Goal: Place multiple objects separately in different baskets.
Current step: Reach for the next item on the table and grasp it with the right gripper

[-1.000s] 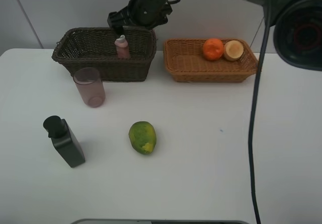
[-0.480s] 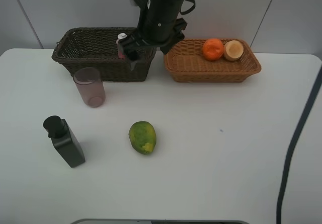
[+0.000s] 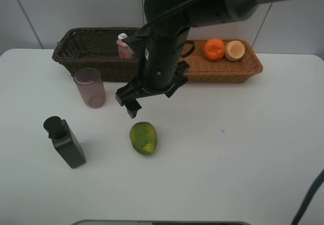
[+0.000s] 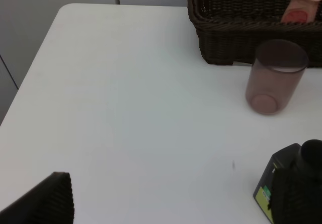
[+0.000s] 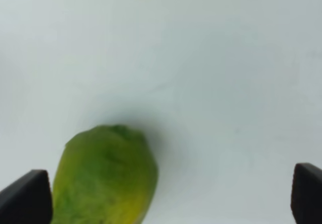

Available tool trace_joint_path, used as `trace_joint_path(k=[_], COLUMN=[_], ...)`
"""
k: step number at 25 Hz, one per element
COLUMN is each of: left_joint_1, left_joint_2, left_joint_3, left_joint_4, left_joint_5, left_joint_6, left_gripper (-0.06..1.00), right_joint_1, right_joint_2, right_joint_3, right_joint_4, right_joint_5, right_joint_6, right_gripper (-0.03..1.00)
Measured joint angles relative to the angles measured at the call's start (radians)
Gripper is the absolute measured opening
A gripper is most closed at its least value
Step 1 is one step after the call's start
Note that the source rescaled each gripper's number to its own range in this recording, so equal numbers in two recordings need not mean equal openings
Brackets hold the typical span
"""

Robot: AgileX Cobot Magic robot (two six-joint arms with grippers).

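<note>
The right gripper [image 3: 130,105] is reached across the middle and is held just above the green-yellow papaya [image 3: 143,138], which is laid on its side on the white table [image 3: 228,159], in front of the 2 baskets. Its jaws are spread wide and nothing is held in them; in the right wrist view the papaya is seen under the gap, closer to 1 finger [image 5: 25,199], and it is not touched. The left gripper [image 4: 171,206] is kept high near the table's left side, with its jaws spread and nothing held. The black pump bottle [image 3: 65,142] is stood upright to the left of the papaya. The pinkish cup [image 3: 90,87] is stood just in front of the dark brown basket [image 3: 81,58], and the small pink bottle [image 3: 122,46] is seen upright inside that basket. The orange [image 3: 214,49] and the peach [image 3: 235,50] are placed side by side in the orange-tan basket [image 3: 202,71].
</note>
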Motion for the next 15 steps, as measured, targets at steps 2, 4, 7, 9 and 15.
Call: trace_joint_path(k=[2,4,7,9,15], left_joint_1=[0.0,0.0,0.0,0.0,0.0], left_joint_2=[0.0,0.0,0.0,0.0,0.0], left_joint_3=[0.0,0.0,0.0,0.0,0.0], left_joint_4=[0.0,0.0,0.0,0.0,0.0], left_joint_5=[0.0,0.0,0.0,0.0,0.0], left_joint_6=[0.0,0.0,0.0,0.0,0.0], left_gripper=[1.0,1.0,1.0,1.0,1.0], right_joint_1=[0.02,0.038,0.053,0.056,0.056], right_joint_2=[0.0,0.0,0.008,0.028,0.089], right_joint_3=[0.003,0.003,0.003,0.003,0.003], right_joint_4=[-0.002,-0.004,-0.006,-0.006,-0.01], right_joint_5=[-0.011,-0.031,-0.044,-0.042,-0.015], right_joint_6=[0.053,0.116,0.18,0.194,0.207], right_gripper=[1.0,1.0,1.0,1.0,1.0])
